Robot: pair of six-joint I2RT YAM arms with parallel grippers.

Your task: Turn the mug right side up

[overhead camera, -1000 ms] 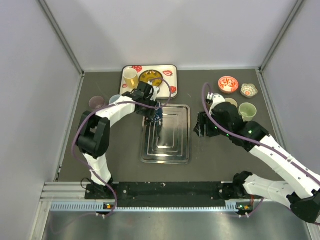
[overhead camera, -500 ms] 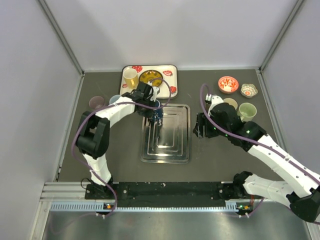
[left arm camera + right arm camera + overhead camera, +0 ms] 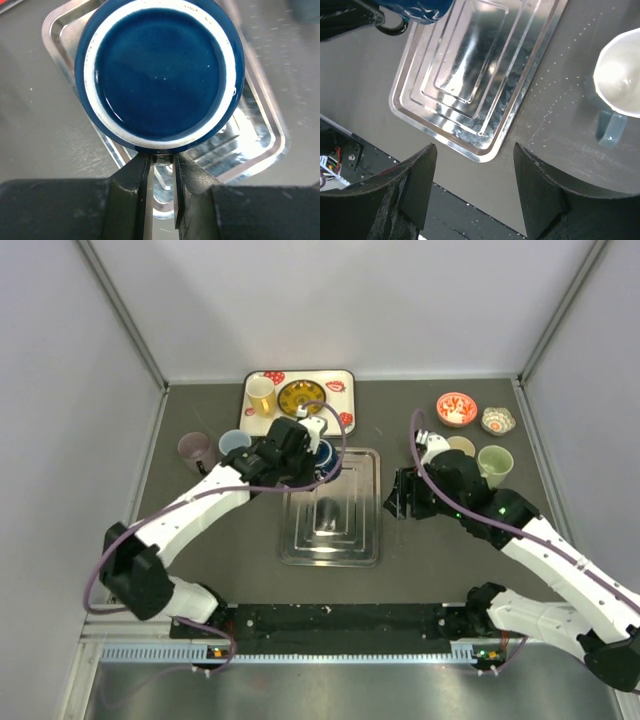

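Observation:
The dark blue mug (image 3: 323, 454) hangs over the far edge of the silver tray (image 3: 345, 540). My left gripper (image 3: 303, 452) is shut on its handle. In the left wrist view the mug (image 3: 159, 75) turns its round base with a white foot ring toward the camera, and the fingertips (image 3: 145, 167) pinch the handle just under it, above the tray (image 3: 270, 145). The right wrist view catches the mug (image 3: 422, 11) and its handle at the top left corner. My right gripper (image 3: 398, 496) stands open over bare table just right of the tray (image 3: 470, 65), nothing between its fingers (image 3: 417, 190).
A patterned tray (image 3: 340, 380) at the back holds a yellow cup (image 3: 262, 395) and a plate. A purple cup (image 3: 196, 450) and a light blue cup (image 3: 234, 443) stand at the left. A red bowl (image 3: 456, 408), a small bowl (image 3: 497, 420) and a green mug (image 3: 494, 461) stand at the right.
The left gripper shut on the mug's handle and raised the mug off the tray; the left arm's elbow swung out to the left. The right arm barely moved.

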